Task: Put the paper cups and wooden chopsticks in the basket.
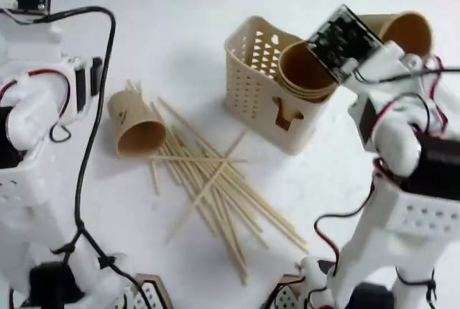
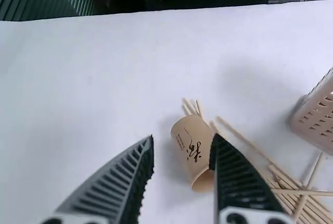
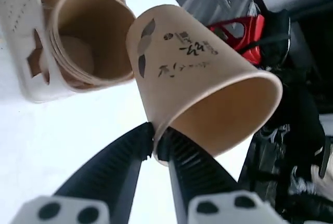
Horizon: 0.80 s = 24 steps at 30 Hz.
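**Two arms at a white table (image 1: pixel 180 36); we place everything by the basket (image 1: pixel 253 97).**

Nearest the arms' bases we find the wooden chopsticks (image 1: pixel 215 187). They form a loose, crossed pile lying flat on the table, on the near side of the basket and toward the left arm. The closest stick ends reach near the basket's wall.

A little farther, well apart from the basket on that same side, the lying cup (image 1: pixel 135 126) rests on its side. Its mouth is turned toward the arms, and a few stick ends show past its base.

In the left wrist view we see the left gripper (image 2: pixel 183 138) spread wide. Its two fingers (image 2: pixel 135 177) frame the lying cup (image 2: pixel 193 151), but we cannot tell how high above it they stand. There the chopsticks (image 2: pixel 291 185) lie between that cup and the basket (image 2: pixel 317 112).

Farther on, the basket stands upright and holds a stack of cups (image 1: pixel 305 72), nested and leaning toward the right arm.

Farthest, just beside the basket on the right arm's side, is the held cup (image 1: pixel 406 32), which is off the table and tilted. In the right wrist view the right gripper (image 3: pixel 156 135) is pinched narrowly on this cup's rim (image 3: pixel 192 78), with the mouth toward the wrist. The held cup hangs close to the stack of cups (image 3: pixel 88 41) in the basket (image 3: pixel 21 26). We cannot tell whether the two touch.
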Each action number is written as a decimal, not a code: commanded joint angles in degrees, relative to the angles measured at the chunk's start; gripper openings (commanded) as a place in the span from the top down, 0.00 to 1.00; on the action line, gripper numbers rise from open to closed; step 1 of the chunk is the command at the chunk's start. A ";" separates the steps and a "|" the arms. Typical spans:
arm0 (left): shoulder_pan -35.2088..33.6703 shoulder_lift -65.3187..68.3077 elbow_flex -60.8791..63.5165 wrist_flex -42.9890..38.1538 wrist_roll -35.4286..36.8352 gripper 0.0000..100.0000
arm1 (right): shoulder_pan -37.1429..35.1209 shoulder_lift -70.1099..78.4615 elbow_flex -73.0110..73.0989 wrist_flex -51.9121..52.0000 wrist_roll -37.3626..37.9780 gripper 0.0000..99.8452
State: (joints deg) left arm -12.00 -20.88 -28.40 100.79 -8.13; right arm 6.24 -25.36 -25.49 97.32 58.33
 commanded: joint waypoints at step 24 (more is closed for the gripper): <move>-3.56 -30.02 47.03 -24.70 0.44 0.81 | -4.97 5.14 3.08 1.10 25.93 0.98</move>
State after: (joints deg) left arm -15.34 -49.63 18.99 77.41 -8.22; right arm 1.49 -19.74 -22.59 98.02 82.24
